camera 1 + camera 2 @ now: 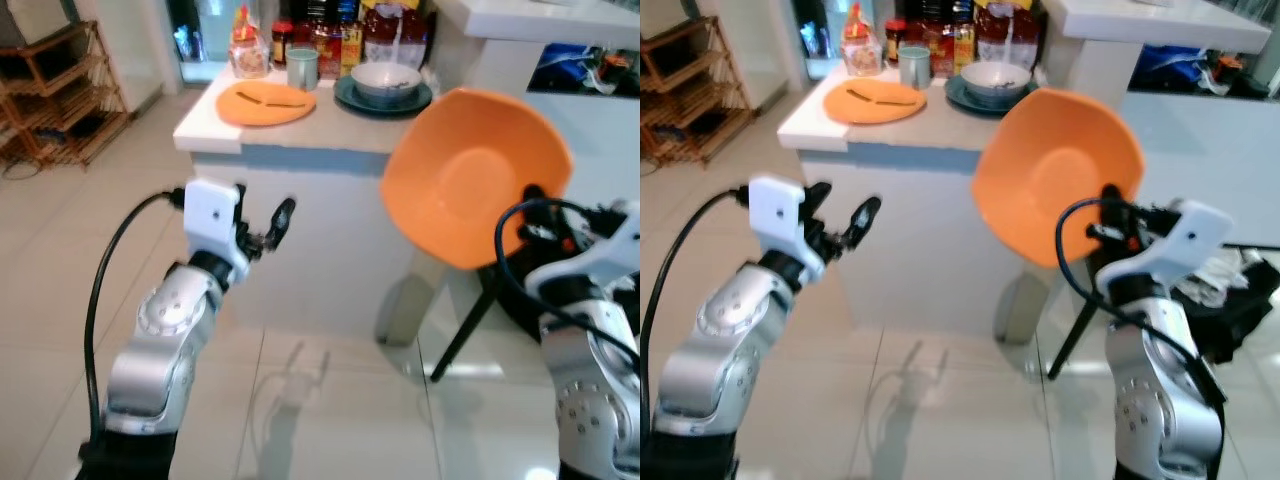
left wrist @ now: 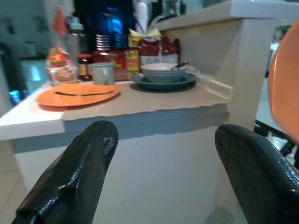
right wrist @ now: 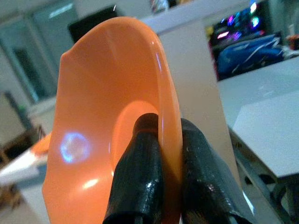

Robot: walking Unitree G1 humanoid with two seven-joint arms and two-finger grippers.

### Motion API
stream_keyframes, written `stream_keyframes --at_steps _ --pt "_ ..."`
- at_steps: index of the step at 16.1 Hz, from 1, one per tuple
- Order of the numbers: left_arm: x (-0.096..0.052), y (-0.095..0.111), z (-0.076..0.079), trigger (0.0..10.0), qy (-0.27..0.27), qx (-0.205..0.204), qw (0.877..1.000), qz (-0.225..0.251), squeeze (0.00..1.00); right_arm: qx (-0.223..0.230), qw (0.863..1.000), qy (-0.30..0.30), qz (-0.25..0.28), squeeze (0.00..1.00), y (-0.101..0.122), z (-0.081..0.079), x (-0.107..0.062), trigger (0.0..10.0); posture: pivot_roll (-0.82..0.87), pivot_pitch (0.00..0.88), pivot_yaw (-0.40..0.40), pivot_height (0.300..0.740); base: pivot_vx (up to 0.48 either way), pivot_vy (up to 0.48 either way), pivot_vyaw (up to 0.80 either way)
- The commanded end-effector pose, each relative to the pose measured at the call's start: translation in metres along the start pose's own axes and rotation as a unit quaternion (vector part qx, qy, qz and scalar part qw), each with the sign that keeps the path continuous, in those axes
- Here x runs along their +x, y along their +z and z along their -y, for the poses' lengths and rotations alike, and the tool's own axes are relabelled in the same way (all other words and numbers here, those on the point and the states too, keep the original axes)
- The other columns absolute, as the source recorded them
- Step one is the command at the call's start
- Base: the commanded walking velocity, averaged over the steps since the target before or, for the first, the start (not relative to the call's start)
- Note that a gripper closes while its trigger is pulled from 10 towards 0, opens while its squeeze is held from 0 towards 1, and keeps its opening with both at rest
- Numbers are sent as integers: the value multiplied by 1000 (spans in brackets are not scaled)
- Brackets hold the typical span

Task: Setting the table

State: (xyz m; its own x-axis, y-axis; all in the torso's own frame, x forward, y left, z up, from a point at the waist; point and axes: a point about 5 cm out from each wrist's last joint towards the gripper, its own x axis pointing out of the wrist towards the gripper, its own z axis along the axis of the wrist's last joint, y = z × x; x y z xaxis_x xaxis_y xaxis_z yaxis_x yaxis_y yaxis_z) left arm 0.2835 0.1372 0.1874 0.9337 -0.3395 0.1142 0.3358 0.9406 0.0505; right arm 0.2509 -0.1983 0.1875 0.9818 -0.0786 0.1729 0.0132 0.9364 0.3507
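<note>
Right gripper (image 3: 159, 163) fingers pinch the tilted orange plastic bowl's (image 1: 470, 180) rim; white bench (image 1: 330, 135) lies at eleven o'clock. Left gripper (image 1: 272, 228) hovers, fingers wide apart.

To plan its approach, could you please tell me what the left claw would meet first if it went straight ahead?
Probably the white front of the counter, just below the top edge: the left claw, open, points there. Depth is unclear.

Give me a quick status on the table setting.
Right end effector clamped on orange bowl rim, held up. Left end effector open, empty. Counter ahead already carries orange plate, nothing blocking.
</note>
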Motion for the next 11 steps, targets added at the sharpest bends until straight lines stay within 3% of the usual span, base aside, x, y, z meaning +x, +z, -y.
stream_keyframes --at_steps 1,5,11 --pt "-1 -1 -3 10000 12 5 1000 -3 0 4 1000 4 13 0 4 -5 3 10000 69 8 -17 740 0 -480 800" --pt "1 2 -1 10000 11 11 1000 2 0 14 1000 -13 10 0 3 1 3 10000 67 9 -19 740 0 -480 0" --pt "3 4 -1 10000 12 12 1000 6 0 14 1000 3 -1 0 -2 -5 5 10000 68 6 -19 740 0 -480 0"
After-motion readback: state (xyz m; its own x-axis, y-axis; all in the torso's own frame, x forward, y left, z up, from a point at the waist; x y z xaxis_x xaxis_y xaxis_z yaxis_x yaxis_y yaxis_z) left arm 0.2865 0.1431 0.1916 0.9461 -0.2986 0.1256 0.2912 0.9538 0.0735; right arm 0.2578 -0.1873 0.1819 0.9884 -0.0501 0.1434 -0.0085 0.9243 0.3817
